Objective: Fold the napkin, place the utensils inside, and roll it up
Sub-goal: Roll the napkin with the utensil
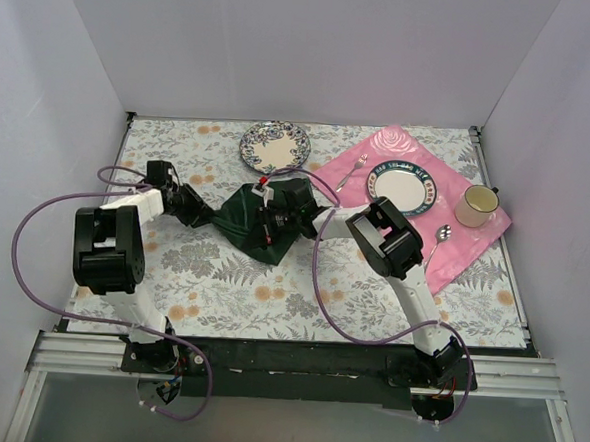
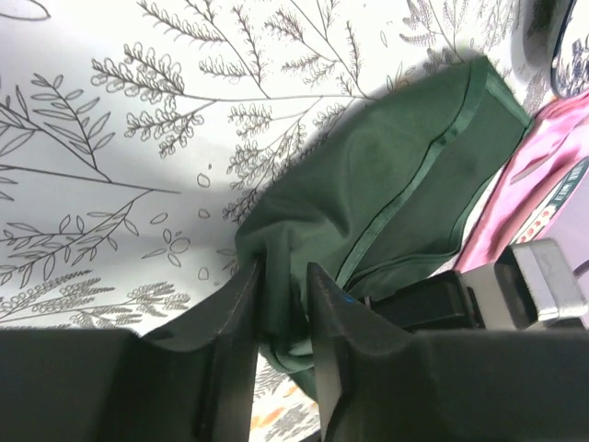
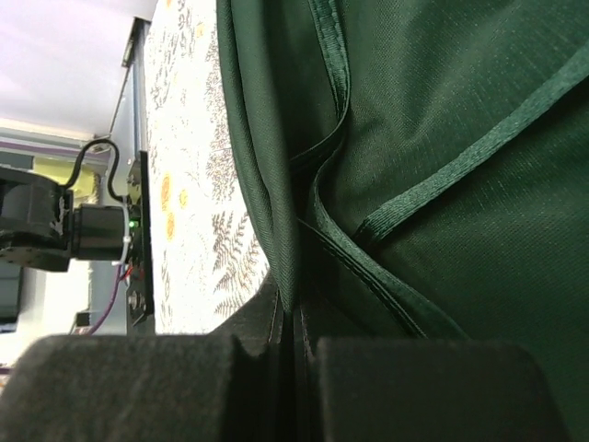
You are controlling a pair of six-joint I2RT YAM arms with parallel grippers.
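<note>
The dark green napkin [image 1: 250, 218] lies bunched and partly folded at the middle of the floral table. My left gripper [image 1: 212, 217] holds its left corner: in the left wrist view the two dark fingers pinch a fold of the napkin [image 2: 386, 184], with the left gripper [image 2: 283, 272] slightly open around it. From the right, my right gripper [image 1: 273, 218] grips the cloth. Its wrist view shows the right gripper [image 3: 293, 311] shut tight on a hemmed edge of the napkin [image 3: 460, 110]. The utensils are on the pink placemat.
A blue-patterned plate [image 1: 275, 146] sits behind the napkin. To the right, a pink rose placemat [image 1: 474, 247] carries a rimmed plate [image 1: 399, 188], a yellow mug [image 1: 477, 205], a silvery fork [image 1: 353, 170] and a silvery spoon [image 1: 441, 234]. White walls enclose three sides.
</note>
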